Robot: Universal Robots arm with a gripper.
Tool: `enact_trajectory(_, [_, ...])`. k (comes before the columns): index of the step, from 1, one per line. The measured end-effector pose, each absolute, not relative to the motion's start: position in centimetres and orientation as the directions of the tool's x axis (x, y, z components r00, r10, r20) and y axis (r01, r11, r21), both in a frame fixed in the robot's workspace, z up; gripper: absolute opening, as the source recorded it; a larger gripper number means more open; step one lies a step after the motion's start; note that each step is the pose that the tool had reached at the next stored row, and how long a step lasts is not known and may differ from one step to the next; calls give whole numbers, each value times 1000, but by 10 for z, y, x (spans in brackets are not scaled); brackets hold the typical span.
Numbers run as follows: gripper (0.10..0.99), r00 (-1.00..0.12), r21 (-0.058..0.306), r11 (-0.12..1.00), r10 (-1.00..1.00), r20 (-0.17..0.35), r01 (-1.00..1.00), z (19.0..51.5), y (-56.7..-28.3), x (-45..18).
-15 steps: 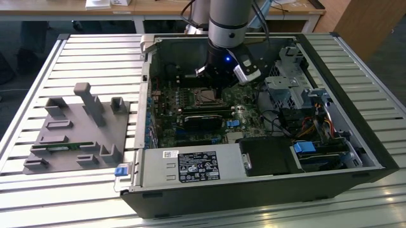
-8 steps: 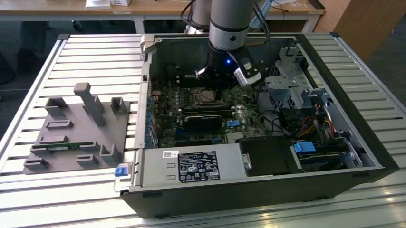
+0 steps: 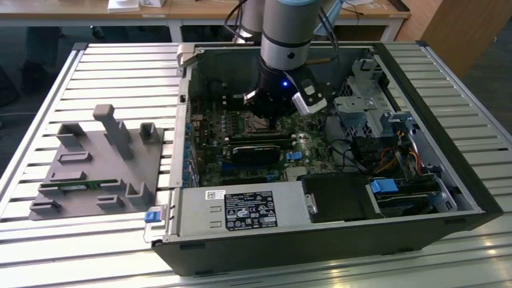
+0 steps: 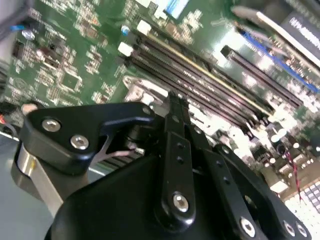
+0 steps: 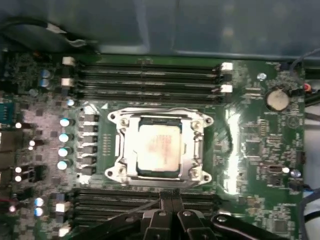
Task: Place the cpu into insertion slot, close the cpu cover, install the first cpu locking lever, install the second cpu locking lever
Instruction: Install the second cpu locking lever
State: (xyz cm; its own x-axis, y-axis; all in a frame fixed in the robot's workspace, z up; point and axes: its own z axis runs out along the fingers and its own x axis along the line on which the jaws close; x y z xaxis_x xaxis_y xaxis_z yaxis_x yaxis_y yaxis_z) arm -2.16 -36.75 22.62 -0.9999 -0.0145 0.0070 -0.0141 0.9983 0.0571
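The cpu (image 5: pixel 157 150), a pale silvery-beige square, lies in the insertion slot (image 5: pixel 158 181) on the green board. The cpu cover (image 5: pixel 126 145), a silvery frame, lies flat over it, and the chip shows through its cut-out. Thin metal runs along the frame's sides; I cannot tell how the locking levers stand. My gripper (image 5: pixel 172 199) hovers just off one edge of the socket over the memory slots, its two black fingers (image 4: pixel 175 112) pressed together with nothing between them. In the exterior view the gripper (image 3: pixel 268 122) reaches down into the open computer case, hiding most of the socket.
Long black memory slots (image 5: pixel 150 75) flank the socket on two sides. A black card (image 3: pixel 256 150), cables (image 3: pixel 384 162) and a drive cage (image 3: pixel 364 108) crowd the case. A grey fixture block (image 3: pixel 100 162) sits on the slatted table at the exterior view's left.
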Motion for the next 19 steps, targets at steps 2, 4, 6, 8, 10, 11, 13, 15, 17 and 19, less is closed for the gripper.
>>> enact_trajectory(2, [106,-1000,62,998,-14,7,-14,226,-368,-29])
enact_trajectory(4, [106,-1000,68,998,-15,7,-14,226,-368,-38])
enact_trajectory(6, [106,-1000,72,997,-15,7,-14,226,-368,-46])
enact_trajectory(8, [106,-1000,75,997,-14,6,-14,224,-368,-49])
enact_trajectory(10, [106,-1000,79,997,-15,7,-14,221,-368,-50])
enact_trajectory(11, [106,-1000,81,997,-15,6,-14,220,-368,-50])
enact_trajectory(13, [106,-1000,93,996,-15,6,-14,218,-370,-51])
enact_trajectory(15, [106,-1000,113,994,-15,6,-14,218,-373,-51])
enact_trajectory(17, [106,-1000,130,991,-15,6,-14,218,-376,-53])
enact_trajectory(19, [106,-1000,143,990,-15,6,-14,218,-379,-55])
